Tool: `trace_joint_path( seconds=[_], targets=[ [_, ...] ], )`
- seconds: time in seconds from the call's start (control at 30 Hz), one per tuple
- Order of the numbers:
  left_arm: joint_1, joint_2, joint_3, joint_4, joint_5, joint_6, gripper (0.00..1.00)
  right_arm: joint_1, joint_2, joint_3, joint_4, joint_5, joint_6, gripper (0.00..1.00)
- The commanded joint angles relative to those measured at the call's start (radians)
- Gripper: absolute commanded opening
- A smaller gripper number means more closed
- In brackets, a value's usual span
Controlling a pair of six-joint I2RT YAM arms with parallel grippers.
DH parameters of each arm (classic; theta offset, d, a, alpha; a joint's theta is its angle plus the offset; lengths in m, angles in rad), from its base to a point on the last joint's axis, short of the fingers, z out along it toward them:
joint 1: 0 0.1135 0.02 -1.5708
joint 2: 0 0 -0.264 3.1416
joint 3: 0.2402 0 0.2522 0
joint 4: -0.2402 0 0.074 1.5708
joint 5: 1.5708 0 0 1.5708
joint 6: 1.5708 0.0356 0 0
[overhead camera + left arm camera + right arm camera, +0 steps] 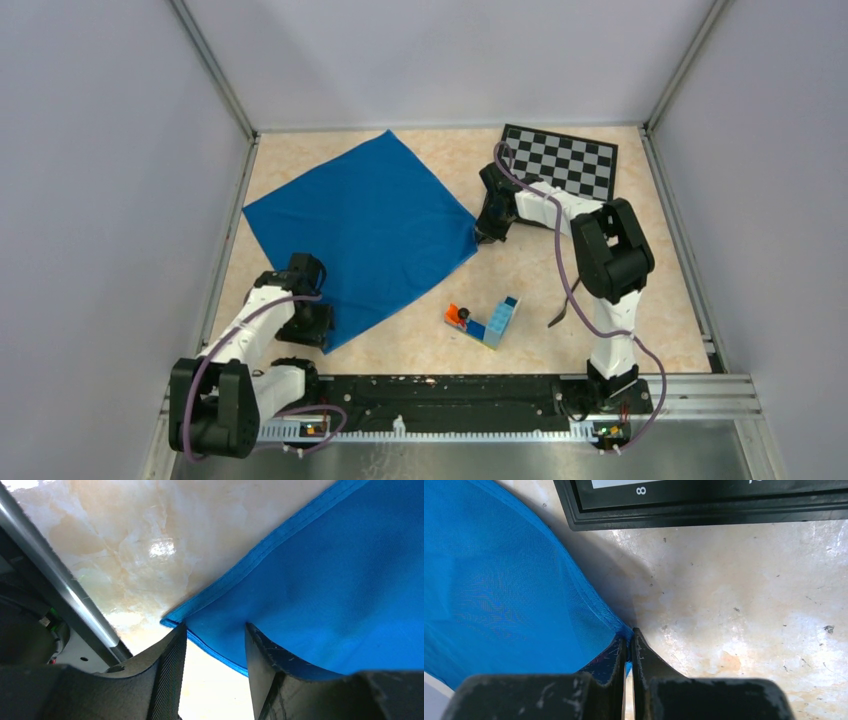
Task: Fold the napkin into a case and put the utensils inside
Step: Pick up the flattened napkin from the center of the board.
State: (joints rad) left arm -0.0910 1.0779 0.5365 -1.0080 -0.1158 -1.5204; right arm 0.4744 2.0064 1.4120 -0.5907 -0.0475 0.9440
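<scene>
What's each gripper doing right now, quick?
Left gripper: open, at a corner of the napkin.
Right gripper: closed, holding another napkin corner.

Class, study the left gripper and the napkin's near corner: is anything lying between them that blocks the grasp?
Nothing visible does. The left gripper has its open fingers astride the hem of the napkin beside that corner, with only cloth between them. The toy bricks lie off to the right.

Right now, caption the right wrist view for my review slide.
Right gripper pinched shut on a corner of the blue napkin over the marbled table, the chessboard's black frame just beyond.
</scene>
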Motion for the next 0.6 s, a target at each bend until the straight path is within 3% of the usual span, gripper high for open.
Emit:
trace_joint_path(
  seconds=[0.0,0.1,0.27,0.37,0.43,0.57],
  targets=[
    [0.004,0.013,-0.056,0.11,0.017,0.009,0.52,-0.012,-0.033,0.028,0.018,-0.012,0.006,0.0],
    [0.004,0.069,-0.084,0.264,0.048,0.05,0.51,-0.018,-0.043,0.009,0.024,-0.012,0.017,0.0],
    [0.005,0.269,0.063,0.428,0.017,0.224,0.62,-0.029,-0.118,-0.088,0.076,0.017,0.038,0.0],
    [-0.012,0.435,0.226,0.303,0.036,0.253,0.61,-0.03,-0.135,-0.111,0.083,0.016,0.042,0.0],
    [-0.066,0.39,0.246,0.201,-0.033,0.189,0.68,-0.03,-0.139,-0.111,0.076,0.019,0.035,0.0],
    [-0.081,0.085,0.074,0.182,-0.039,0.124,0.73,-0.03,-0.155,-0.136,0.091,0.028,0.033,0.0]
  ],
)
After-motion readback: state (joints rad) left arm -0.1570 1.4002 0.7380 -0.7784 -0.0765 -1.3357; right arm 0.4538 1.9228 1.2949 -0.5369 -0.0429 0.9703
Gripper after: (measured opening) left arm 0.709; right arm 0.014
